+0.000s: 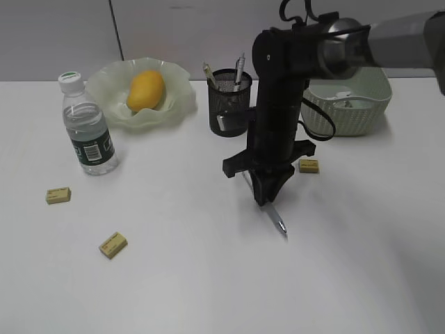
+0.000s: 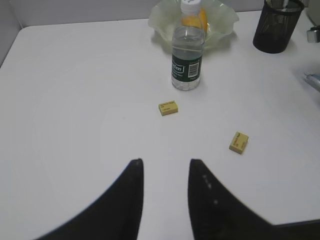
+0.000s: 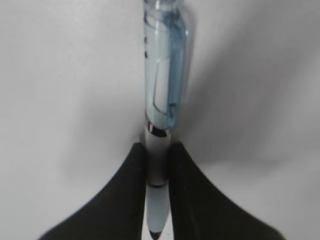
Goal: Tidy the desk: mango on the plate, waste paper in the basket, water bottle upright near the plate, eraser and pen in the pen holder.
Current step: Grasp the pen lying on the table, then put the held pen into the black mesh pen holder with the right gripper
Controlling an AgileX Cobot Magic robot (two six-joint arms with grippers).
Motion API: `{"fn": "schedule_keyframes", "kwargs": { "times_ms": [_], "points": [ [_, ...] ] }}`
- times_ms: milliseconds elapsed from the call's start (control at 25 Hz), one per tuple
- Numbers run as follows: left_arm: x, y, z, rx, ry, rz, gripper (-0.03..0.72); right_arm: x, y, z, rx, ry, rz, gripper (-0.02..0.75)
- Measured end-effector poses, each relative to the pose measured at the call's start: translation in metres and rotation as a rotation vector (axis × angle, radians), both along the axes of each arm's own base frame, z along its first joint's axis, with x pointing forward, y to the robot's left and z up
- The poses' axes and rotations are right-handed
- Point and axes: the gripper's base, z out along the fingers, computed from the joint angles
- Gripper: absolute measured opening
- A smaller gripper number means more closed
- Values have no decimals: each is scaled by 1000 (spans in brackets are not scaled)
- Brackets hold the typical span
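My right gripper (image 1: 268, 198) points straight down at the desk (image 1: 174, 292), its jaws pressed on both sides of a pale blue pen (image 3: 165, 75) lying there; its tip (image 1: 279, 224) sticks out below the fingers. The left gripper (image 2: 165, 162) hovers open over bare desk. The mango (image 1: 146, 90) lies in the ruffled green plate (image 1: 104, 83). Beside it the water bottle (image 1: 87, 132) stands upright. Three yellow erasers lie loose: one (image 1: 58, 195) at the left, one (image 1: 112, 245) nearer the front, one (image 1: 309, 165) beside my right arm. The black pen holder (image 1: 230, 104) holds pens.
The sage-green basket (image 1: 361, 111) stands at the back right behind my right arm, with a pale wad, the waste paper (image 1: 345, 103), inside. In the left wrist view two erasers (image 2: 169, 108) (image 2: 239, 142) lie ahead of the open fingers.
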Motion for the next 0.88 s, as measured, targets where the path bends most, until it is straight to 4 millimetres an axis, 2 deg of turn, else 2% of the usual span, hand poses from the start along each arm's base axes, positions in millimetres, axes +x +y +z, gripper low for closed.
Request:
{"fn": "schedule_keyframes", "kwargs": {
  "times_ms": [400,680,880],
  "points": [
    [0,1,0,8,-1,5,238,-2,-1,53,65,-107,-6,111],
    [0,1,0,13,-1,9,238,-15,-11,72,141,-259,-38,111],
    [0,2,0,16,-1,12,239,-28,-20,79,200,-386,-63,111]
  ]
}}
